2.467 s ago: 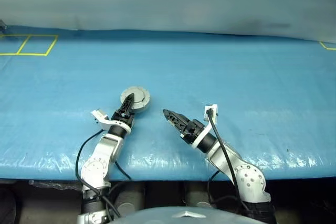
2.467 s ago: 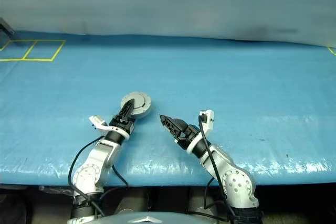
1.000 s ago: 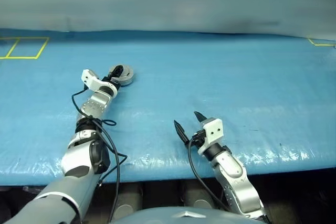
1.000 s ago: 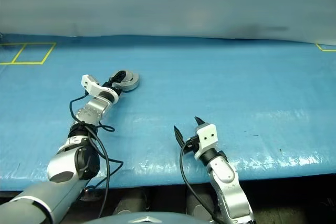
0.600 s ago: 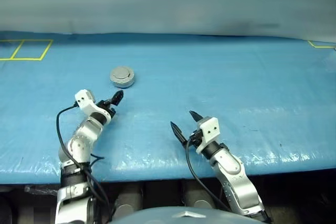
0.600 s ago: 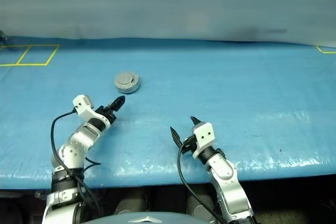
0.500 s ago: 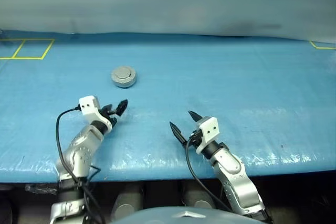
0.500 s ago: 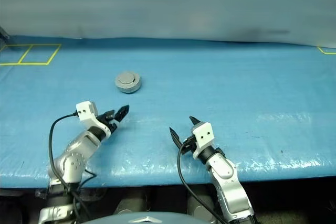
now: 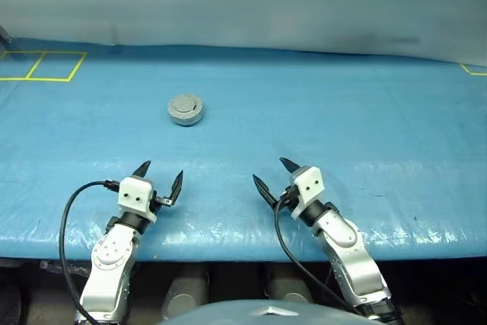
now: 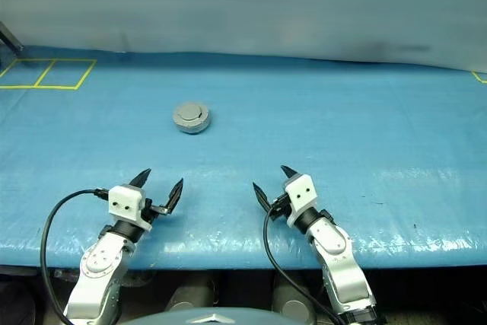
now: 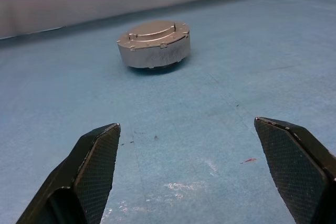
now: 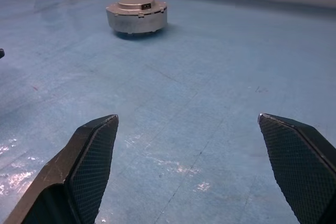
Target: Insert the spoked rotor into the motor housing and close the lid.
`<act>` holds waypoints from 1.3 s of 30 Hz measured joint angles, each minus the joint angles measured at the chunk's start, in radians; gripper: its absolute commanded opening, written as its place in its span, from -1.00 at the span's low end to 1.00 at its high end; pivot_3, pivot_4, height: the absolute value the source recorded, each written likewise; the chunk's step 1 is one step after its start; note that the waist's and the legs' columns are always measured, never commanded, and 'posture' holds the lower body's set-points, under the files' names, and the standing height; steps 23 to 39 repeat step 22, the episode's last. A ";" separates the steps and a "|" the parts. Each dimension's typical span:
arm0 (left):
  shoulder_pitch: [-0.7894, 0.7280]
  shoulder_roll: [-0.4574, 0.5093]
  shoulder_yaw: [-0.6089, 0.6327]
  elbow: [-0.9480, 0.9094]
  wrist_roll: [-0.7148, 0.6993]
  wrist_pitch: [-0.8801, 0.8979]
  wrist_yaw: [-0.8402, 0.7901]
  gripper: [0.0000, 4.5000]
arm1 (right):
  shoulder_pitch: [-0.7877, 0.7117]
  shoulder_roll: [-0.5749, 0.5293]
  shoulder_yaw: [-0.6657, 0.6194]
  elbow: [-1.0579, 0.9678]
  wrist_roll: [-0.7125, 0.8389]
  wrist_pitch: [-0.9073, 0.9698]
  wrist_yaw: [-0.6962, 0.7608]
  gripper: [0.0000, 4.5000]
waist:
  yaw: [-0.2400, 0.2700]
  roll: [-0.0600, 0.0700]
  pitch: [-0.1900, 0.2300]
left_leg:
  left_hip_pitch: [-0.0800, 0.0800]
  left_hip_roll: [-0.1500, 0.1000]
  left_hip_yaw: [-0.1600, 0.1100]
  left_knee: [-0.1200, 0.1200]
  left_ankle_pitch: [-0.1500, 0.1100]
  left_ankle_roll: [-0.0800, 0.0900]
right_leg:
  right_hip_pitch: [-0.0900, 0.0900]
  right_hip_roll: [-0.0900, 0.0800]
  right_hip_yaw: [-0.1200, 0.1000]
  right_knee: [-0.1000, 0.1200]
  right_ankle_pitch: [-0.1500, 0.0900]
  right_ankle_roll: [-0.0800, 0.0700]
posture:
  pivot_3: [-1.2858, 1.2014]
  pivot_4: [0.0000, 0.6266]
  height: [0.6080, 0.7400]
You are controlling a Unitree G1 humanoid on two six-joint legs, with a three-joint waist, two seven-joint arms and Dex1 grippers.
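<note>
The motor housing (image 9: pixel 186 109) sits alone on the blue table as a shut silver-grey round can, its lid (image 11: pixel 154 31) flat on top with the plain grey face up. The spoked rotor is hidden from view. My left gripper (image 9: pixel 161 178) hovers open near the table's front edge, well short of the housing and a little to its left, with nothing between its fingers. My right gripper (image 9: pixel 272 175) is open and empty too, near the front edge to the right of the housing. Both wrist views look across bare table at the housing (image 12: pixel 137 14).
The blue sheet covers the table (image 9: pixel 365 119), with a grey wall behind. Yellow tape squares (image 9: pixel 42 66) mark the far left corner, and a yellow tape corner (image 9: pixel 475 68) shows at the far right. The front table edge runs just below both grippers.
My left gripper has let go of the housing's lid and drawn back to the table's front edge, rolling level, fingers open. The housing now stands shut. The right gripper has turned and moved a little lower.
</note>
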 measured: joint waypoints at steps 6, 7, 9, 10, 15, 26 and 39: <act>-0.011 -0.011 0.000 0.003 0.000 -0.003 0.001 0.99 | 0.011 0.017 0.009 0.000 0.001 0.017 -0.006 1.00 | -0.001 0.000 0.000 | 0.000 0.000 0.000 0.000 0.000 0.000 | 0.000 0.000 0.000 0.000 0.000 0.000 | 0.03 -0.52 1.00; -0.016 -0.012 0.000 0.003 0.000 -0.002 0.001 0.99 | 0.011 0.017 0.008 0.000 0.001 0.021 -0.007 1.00 | -0.001 0.000 0.000 | 0.000 0.000 0.000 0.000 0.001 0.001 | 0.000 0.000 0.000 0.000 0.000 0.000 | 0.03 -0.52 1.00; -0.025 -0.021 0.003 0.003 -0.002 -0.002 0.005 0.99 | 0.012 0.017 0.007 0.000 0.001 0.023 -0.008 1.00 | -0.001 0.000 0.000 | 0.000 0.000 0.000 0.000 0.001 0.002 | 0.000 0.000 0.000 0.000 0.000 0.000 | 0.03 -0.52 1.00; -0.029 -0.024 0.003 0.003 -0.002 -0.002 0.006 0.99 | 0.012 0.017 0.007 0.000 0.001 0.023 -0.008 1.00 | -0.001 0.000 0.000 | 0.000 0.000 0.000 0.000 0.001 0.002 | 0.000 0.000 0.000 0.000 0.000 0.000 | 0.03 -0.52 1.00; -0.044 -0.027 0.003 0.008 0.000 -0.001 0.007 0.99 | 0.011 0.016 0.006 0.000 0.000 0.023 -0.009 1.00 | -0.001 0.000 0.000 | 0.000 0.000 0.000 0.000 0.001 0.002 | 0.000 0.000 0.000 0.000 0.000 0.000 | 0.03 -0.52 1.00; -0.055 -0.027 0.002 0.010 0.014 0.000 0.005 0.99 | 0.011 0.015 0.006 0.000 -0.001 0.023 -0.011 1.00 | -0.002 0.000 0.000 | 0.000 0.000 0.000 0.000 0.001 0.002 | 0.000 0.000 0.000 0.000 0.000 0.000 | 0.03 -0.52 1.00; -0.055 -0.027 0.002 0.010 0.014 0.000 0.005 0.99 | 0.011 0.015 0.006 0.000 -0.001 0.023 -0.011 1.00 | -0.002 0.000 0.000 | 0.000 0.000 0.000 0.000 0.001 0.002 | 0.000 0.000 0.000 0.000 0.000 0.000 | 0.03 -0.52 1.00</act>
